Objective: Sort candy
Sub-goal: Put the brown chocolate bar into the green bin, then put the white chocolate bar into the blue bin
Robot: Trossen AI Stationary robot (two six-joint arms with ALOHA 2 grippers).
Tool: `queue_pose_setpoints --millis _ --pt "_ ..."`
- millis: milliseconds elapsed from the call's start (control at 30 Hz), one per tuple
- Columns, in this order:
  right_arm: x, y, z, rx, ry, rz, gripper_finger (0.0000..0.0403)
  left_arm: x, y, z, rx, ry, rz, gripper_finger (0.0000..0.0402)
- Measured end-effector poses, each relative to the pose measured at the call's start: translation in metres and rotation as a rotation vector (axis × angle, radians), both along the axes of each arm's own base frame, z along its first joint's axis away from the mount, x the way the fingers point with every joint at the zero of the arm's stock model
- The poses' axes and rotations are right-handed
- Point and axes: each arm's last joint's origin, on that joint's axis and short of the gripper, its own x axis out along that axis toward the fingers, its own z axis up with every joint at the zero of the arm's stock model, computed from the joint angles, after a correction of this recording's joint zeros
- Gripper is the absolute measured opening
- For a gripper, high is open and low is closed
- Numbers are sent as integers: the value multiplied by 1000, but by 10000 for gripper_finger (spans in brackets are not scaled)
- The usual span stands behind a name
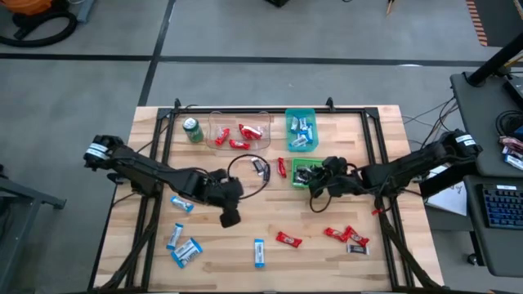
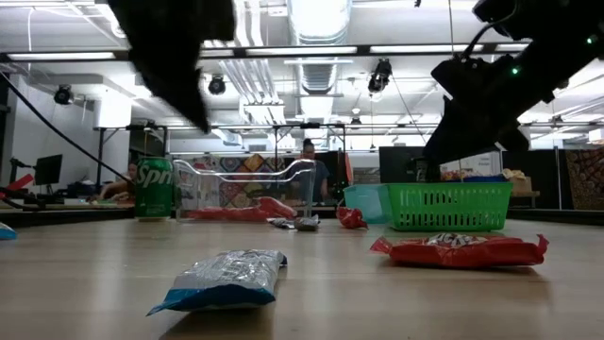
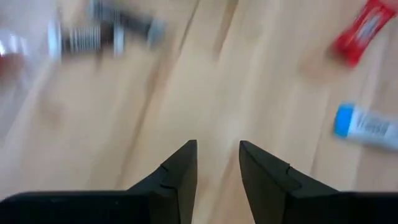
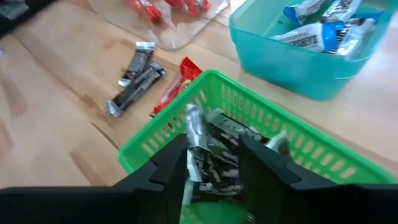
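Note:
My right gripper (image 4: 214,168) hovers over the green basket (image 1: 304,173), opening above a dark-and-silver candy bar (image 4: 198,146); other dark bars lie in the basket. My left gripper (image 3: 217,155) hangs open above bare table at mid-table (image 1: 230,211), touching nothing. Blue-and-white bars fill the teal bin (image 1: 300,131). Red bars lie in the clear tray (image 1: 239,131). Loose on the wood: a dark bar (image 1: 260,167), a red bar (image 1: 282,167), blue bars (image 1: 181,204) (image 1: 188,251) (image 1: 259,251) and red bars (image 1: 288,238) (image 1: 337,234). My right gripper's two fingers (image 4: 171,171) stand apart and pinch nothing. The bar's crimped silver end (image 4: 191,117) shows past the fingertips. It lies in the green basket; the fingers slant down at it from the table's right.
A green drink can (image 1: 193,129) stands upright left of the clear tray. A black cable loops above the wood (image 1: 245,175) between the two grippers. A dark bar (image 1: 357,248) lies near the right-hand red bars. Bare wood lies along the near edge between the candies.

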Motion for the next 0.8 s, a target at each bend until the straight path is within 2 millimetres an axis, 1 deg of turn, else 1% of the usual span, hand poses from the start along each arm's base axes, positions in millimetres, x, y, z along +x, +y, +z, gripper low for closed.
queue_pose_setpoints --millis 133,233,333,467,567,700,800 --pt "2 1 14 -10 72 -8 144 -14 1 -8 -60 170 70 102" --pt "6 1 25 -27 96 5 150 -22 2 -12 -42 263 111 102" --pt "11 2 35 -58 92 42 150 -28 3 -13 -24 320 125 102" --pt "16 4 47 -95 89 82 148 -30 4 -14 -16 340 128 102" --pt "18 4 52 -116 90 104 150 -31 4 -14 -11 354 120 102" --pt "19 4 55 -129 93 118 150 -38 4 -14 -32 445 76 102" --pt "19 4 55 -128 94 119 150 -44 5 -14 -30 506 96 102"
